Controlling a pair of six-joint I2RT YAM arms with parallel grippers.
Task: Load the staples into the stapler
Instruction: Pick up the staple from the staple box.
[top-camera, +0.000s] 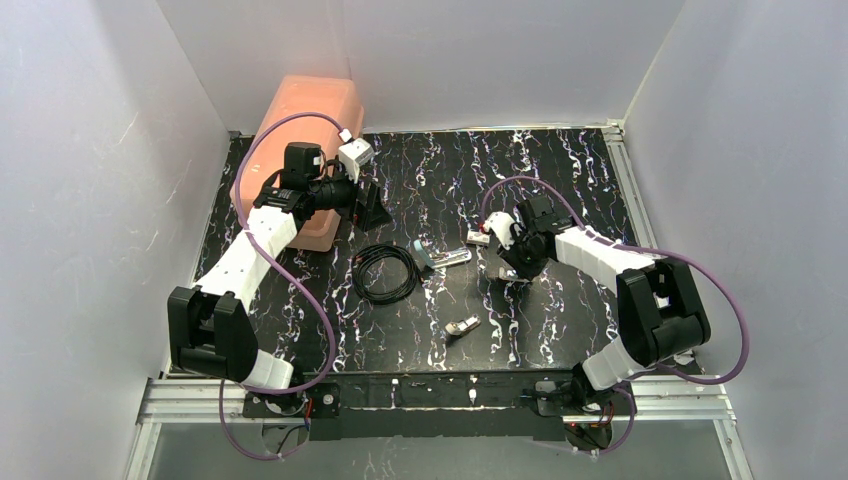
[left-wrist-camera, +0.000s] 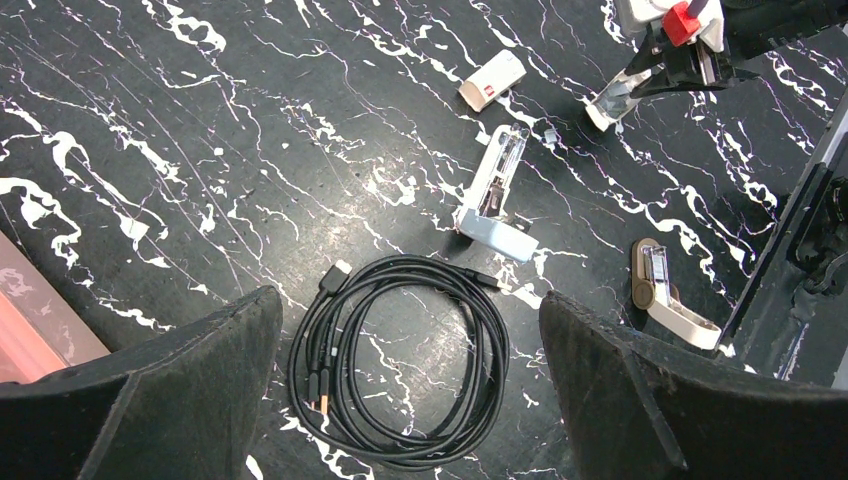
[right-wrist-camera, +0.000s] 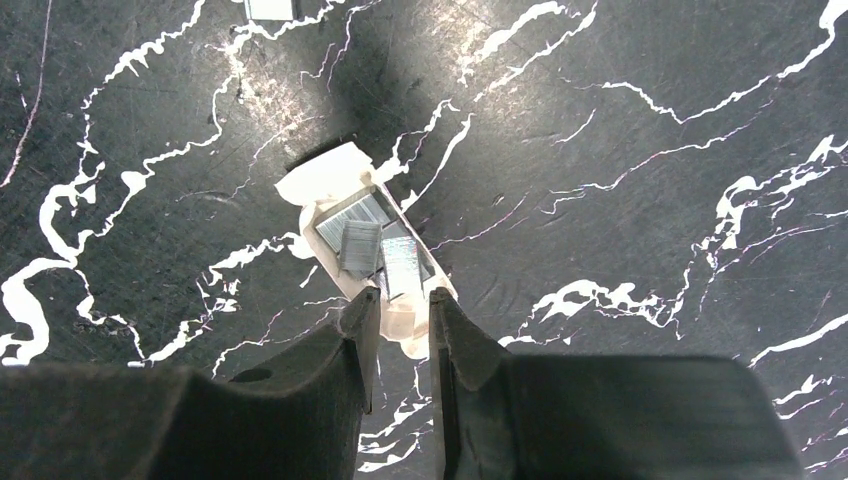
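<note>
On the marbled bench you see: coiled black cable, beige stapler, white block, pink tub.

Table: black top with white marble-like veining, matt and lightly scratched, evenly lit with only soft shadows. Walls: plain white panels stand along the table's sides, a left wall, a back wall and a right wall; a thin silver rail lines the table's right edge and a wider silver frame its near edge. Pink tub: at the table's far left corner, against the left wall.
</note>
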